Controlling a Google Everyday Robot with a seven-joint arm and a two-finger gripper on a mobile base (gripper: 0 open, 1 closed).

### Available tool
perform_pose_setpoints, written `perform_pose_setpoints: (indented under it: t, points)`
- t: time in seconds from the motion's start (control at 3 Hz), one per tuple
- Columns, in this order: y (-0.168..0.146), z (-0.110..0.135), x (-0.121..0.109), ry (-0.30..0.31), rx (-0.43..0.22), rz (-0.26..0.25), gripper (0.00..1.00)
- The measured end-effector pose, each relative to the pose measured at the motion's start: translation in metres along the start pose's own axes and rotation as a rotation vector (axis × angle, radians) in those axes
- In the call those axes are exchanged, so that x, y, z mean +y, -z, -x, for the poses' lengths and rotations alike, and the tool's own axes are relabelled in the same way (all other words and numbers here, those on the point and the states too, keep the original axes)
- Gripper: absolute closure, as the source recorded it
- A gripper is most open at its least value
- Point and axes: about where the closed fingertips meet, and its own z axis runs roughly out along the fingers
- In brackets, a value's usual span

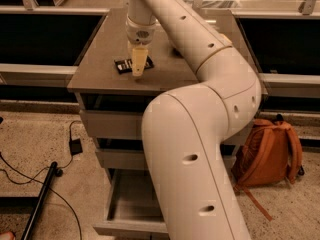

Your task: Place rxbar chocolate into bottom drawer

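Cabinet top (100, 71), upper left: gripper (138, 70) stood over the rxbar chocolate (122, 64), its open-or-closed state indiscernible. Bar was probably light, flat, slick-wrapped; best pinched across its width.

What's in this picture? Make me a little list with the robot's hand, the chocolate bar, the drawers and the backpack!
chocolate bar: lying flat on the cabinet top, near its front edge
gripper: pointing down over the chocolate bar
bottom drawer: pulled open
upper drawers: both closed
backpack: orange, on the floor right of the cabinet
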Motion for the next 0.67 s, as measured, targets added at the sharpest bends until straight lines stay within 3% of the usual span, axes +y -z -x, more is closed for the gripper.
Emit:
perform_pose_setpoints:
  t: [0.33,0.67]
  points:
    - [-0.0101,0.0039,-0.0064,-0.003,0.001,0.003,0.44]
    - [-0.0144,0.0097,-0.0094,0.001,-0.012,0.006,0.68]
